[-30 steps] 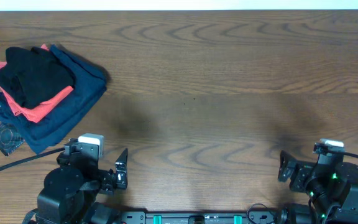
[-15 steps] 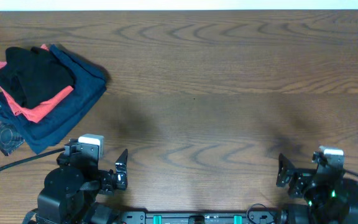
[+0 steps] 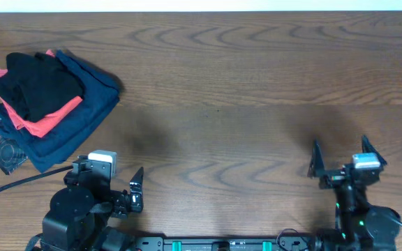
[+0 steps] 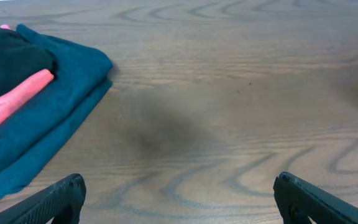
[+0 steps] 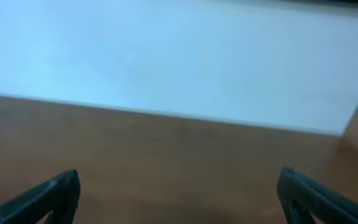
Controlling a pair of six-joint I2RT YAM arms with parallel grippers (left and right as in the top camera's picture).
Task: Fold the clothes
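A black folded garment (image 3: 37, 84) lies on top of a pile at the table's far left; no logo shows on it. It also shows at the left edge of the left wrist view (image 4: 11, 56). My left gripper (image 3: 110, 181) is open and empty near the front edge, just in front of the pile; its fingers (image 4: 179, 190) frame bare wood. My right gripper (image 3: 342, 159) is open and empty at the front right, far from the pile. The right wrist view is blurred, and its fingers (image 5: 179, 186) frame only the tabletop and a pale wall.
Under the black garment lie a coral-red folded garment (image 3: 44, 122) and a navy-blue folded garment (image 3: 82, 111), both also in the left wrist view (image 4: 11, 102) (image 4: 55, 112). A dark printed item (image 3: 2, 146) pokes out at the pile's front left. A cable (image 3: 12, 185) runs left.
My right gripper has lifted and turned from the front right corner so its open fingers now point toward the table's far side. The left arm and the pile have not moved.
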